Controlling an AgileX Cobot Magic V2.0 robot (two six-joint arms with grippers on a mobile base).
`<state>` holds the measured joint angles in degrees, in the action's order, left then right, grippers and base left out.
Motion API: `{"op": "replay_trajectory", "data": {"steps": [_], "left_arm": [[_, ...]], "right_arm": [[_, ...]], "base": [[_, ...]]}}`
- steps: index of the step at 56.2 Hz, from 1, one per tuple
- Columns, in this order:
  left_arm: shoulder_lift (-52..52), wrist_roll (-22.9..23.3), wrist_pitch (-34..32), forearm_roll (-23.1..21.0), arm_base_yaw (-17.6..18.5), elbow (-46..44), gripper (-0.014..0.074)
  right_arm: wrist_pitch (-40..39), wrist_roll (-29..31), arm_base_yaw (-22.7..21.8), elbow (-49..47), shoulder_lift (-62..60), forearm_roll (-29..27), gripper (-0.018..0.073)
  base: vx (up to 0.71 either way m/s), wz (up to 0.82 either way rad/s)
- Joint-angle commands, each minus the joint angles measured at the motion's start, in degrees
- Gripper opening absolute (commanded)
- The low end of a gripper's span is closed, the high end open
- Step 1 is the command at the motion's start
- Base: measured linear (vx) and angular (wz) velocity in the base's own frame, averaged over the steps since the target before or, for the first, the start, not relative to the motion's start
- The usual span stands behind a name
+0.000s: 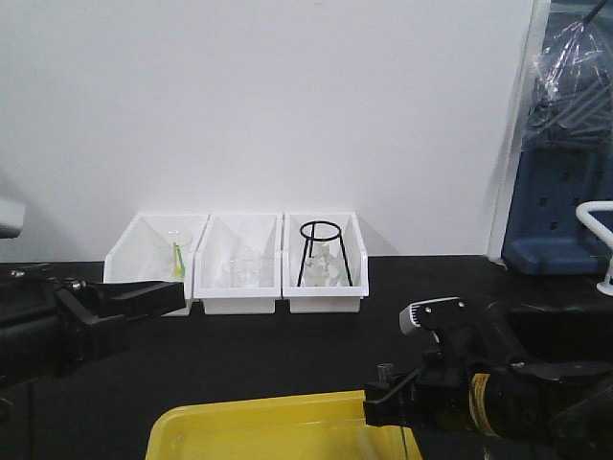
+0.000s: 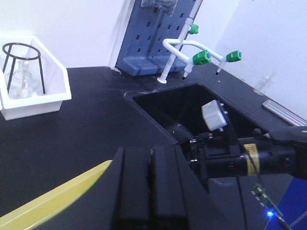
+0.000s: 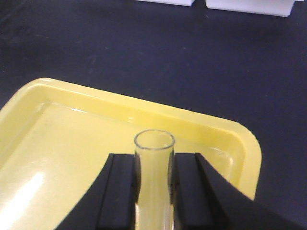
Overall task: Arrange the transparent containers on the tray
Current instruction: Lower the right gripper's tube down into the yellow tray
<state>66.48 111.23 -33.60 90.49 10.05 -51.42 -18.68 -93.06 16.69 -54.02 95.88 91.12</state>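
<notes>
Right gripper [image 3: 154, 160] pinches a test tube [image 3: 153, 177] over the yellow tray [image 3: 144, 103], white bins [image 1: 239, 292] beyond.

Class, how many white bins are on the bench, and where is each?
3, in a row against the back wall: left bin, middle bin, right bin. More could lie out of view.

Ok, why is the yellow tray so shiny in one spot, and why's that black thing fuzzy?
In the right wrist view, light bounces off the glossy tray, leaving a white patch at its lower left; the test tube rim looks sharp. In the left wrist view, the left gripper sits very near the lens, so it looks dark and soft.
</notes>
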Motion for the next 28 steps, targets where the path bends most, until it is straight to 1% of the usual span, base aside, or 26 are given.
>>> {"op": "replay_trajectory", "data": {"steps": [1,6,17,28], "left_arm": [[-1.8,0.5,-0.8,-2.5,0.3,-1.5,-0.0006],[-2.0,1.5,-1.6,-2.5,0.3,-1.5,-0.0004],[-2.0,1.6,-2.2,-2.5,0.3,-1.5,-0.0001],[-2.0,1.6,-3.4,-2.5,0.3,-1.5,-0.0001]], "right_arm": [[1.7,1.9,-0.1,-2.6,-0.8,-1.4,-0.0011],[3.0,3.7,-0.1,-3.8,0.7,-1.4,-0.0011],[3.5,4.0,-0.1,-5.4,2.0,-1.6,-0.0011],[8.1,5.5,-0.1,-5.9,3.5,-1.5,-0.0011]], "base": [[0.0,0.0],[0.0,0.0],[0.0,0.0],[0.0,0.0]]}}
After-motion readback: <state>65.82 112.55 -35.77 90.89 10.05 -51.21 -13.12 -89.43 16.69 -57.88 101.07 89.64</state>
